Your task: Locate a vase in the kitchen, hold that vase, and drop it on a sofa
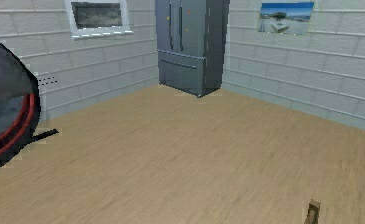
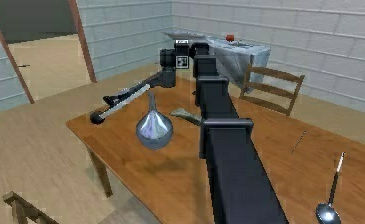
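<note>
A grey-blue vase (image 2: 155, 130) with a round belly and a narrow neck is at the left part of a wooden table (image 2: 290, 165) in the arm side view. The dark arm (image 2: 225, 130) reaches out over the table. Its gripper (image 2: 102, 114) points toward the table's left edge, with its thin fingers (image 2: 120, 103) passing just above the vase's neck. I cannot tell whether the gripper holds anything.
On the table lie a metal ladle (image 2: 331, 195) and a small utensil (image 2: 186, 118). A wooden chair (image 2: 272, 86) stands behind it, then a counter (image 2: 222, 46) and a doorway (image 2: 35, 30). Ahead are a grey fridge (image 1: 191, 45), wood floor (image 1: 190, 150) and a dark round object (image 1: 8, 105).
</note>
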You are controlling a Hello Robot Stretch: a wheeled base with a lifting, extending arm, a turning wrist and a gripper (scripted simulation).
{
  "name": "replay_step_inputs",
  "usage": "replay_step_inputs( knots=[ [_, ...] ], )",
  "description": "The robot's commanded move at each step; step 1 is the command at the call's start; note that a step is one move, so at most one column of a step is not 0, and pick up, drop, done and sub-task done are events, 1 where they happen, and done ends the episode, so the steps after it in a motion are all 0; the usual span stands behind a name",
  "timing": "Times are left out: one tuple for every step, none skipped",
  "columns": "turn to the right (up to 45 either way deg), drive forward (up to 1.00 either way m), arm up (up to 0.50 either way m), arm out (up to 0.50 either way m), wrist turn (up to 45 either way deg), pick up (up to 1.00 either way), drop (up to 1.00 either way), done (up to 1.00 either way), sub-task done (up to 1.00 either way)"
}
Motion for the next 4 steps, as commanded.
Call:
replay_step_inputs(
  knots=[
    [0.0, 0.00, 0.00, 0.00, 45.0, 0.00, 0.00, 0.00, 0.00],
    [0.0, 0.00, 0.00, 0.00, 24.0, 0.00, 0.00, 0.00, 0.00],
    [0.0, 0.00, -0.28, 0.00, 0.0, 0.00, 0.00, 0.00, 0.00],
    [0.0, 0.00, 0.00, 0.00, 0.0, 1.00, 0.00, 0.00, 0.00]
  ],
)
